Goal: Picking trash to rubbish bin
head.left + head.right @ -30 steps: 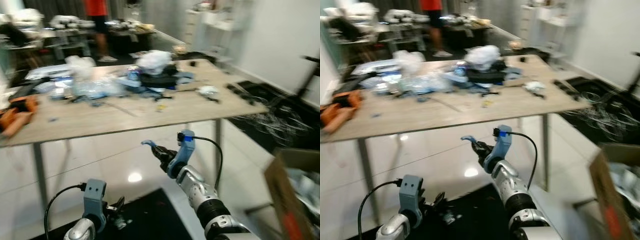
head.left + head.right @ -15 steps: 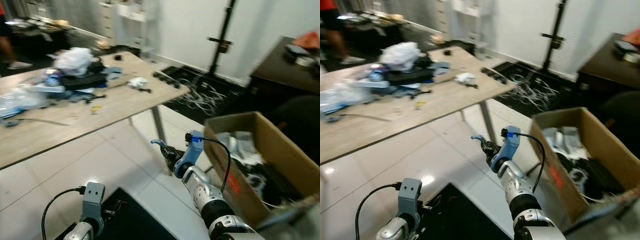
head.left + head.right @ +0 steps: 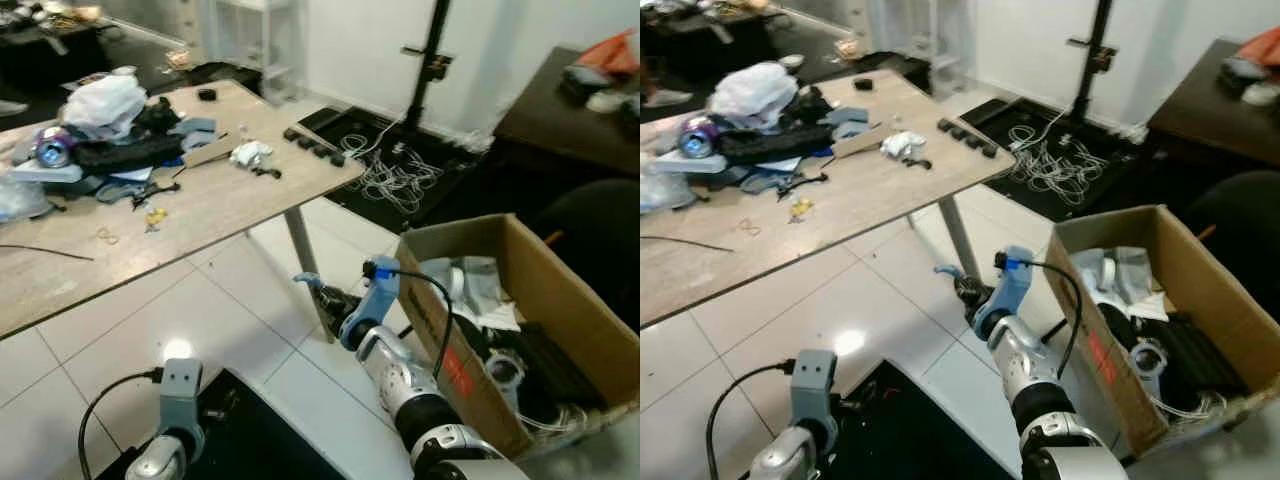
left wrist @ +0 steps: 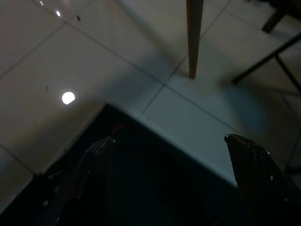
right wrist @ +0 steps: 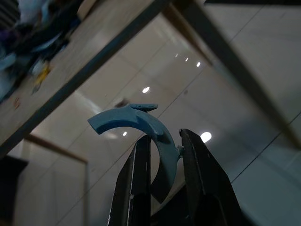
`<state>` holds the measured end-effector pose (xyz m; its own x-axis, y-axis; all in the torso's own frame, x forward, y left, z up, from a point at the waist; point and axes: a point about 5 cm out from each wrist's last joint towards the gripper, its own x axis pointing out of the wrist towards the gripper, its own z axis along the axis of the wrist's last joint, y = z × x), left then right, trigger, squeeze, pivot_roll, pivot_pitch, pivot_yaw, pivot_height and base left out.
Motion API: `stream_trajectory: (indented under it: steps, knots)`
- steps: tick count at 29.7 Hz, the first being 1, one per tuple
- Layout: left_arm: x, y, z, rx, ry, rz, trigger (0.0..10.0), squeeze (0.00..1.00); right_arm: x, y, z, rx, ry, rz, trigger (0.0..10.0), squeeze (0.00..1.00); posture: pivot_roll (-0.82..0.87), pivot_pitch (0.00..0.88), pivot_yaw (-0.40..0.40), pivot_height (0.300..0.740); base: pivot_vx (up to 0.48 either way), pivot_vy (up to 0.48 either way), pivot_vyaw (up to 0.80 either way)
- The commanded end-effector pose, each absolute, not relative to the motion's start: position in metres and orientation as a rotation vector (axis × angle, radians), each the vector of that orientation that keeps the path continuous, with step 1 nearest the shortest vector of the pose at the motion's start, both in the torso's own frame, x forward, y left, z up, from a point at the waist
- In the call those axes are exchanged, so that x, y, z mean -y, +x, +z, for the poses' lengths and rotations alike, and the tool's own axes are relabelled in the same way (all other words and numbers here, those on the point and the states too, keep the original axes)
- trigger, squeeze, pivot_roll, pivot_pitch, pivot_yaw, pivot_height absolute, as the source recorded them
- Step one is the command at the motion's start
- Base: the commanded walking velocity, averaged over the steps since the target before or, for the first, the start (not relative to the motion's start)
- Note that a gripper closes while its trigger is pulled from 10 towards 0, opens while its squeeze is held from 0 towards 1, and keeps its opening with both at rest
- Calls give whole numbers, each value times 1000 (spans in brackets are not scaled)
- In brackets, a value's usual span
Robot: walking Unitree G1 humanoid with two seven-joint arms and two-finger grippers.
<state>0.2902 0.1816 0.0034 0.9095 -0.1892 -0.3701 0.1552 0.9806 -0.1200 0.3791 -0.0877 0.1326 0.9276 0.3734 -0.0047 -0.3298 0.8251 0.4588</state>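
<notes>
The right gripper (image 5: 162, 155) is clamped on a curved blue plastic piece (image 5: 136, 123); in the right wrist view its two black fingers (image 5: 139, 179) pinch the lower end of the arc, which curls up and over past the fingertips. In the left eye view this gripper sits at the centre of the frame, held out above the white tile floor (image 3: 190, 320), with the blue piece (image 3: 306, 281) sticking out toward the table leg (image 3: 305, 265).

The cardboard box (image 3: 575, 300) stands at the right of the frame, just beside the right arm. It is open at the top and holds crumpled white wrappers, cables and dark items.

A wooden table (image 3: 200, 200) runs across the upper left, strewn with a white plastic bag (image 3: 105, 100), a can (image 3: 50, 147), dark cloth and small scraps.

The left gripper (image 4: 169, 179) hangs low at the bottom left of the left eye view. In the left wrist view its fingers (image 4: 89, 169) stand wide apart over a black mat (image 4: 141, 188) and the tiles, holding nothing.

A tangle of white cables (image 3: 400, 180) lies on the floor at upper centre, near a black stand (image 3: 430, 60).
</notes>
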Motion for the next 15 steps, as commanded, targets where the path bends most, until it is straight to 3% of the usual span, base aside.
stream_trajectory:
  steps: [1,7,15]
  knots:
    - [-186,283,-4,-428,-92,-161,10000,0,88,376,125,-120,481,360,10000,0,-27,168,18,740,0,0,0]
    - [-183,284,-4,-430,-93,-169,10000,0,89,376,124,-123,476,355,10000,0,-28,169,18,740,0,0,0]
    - [-181,284,-4,-429,-90,-177,10000,0,89,377,124,-126,467,355,10000,0,-30,167,16,740,0,0,-734]
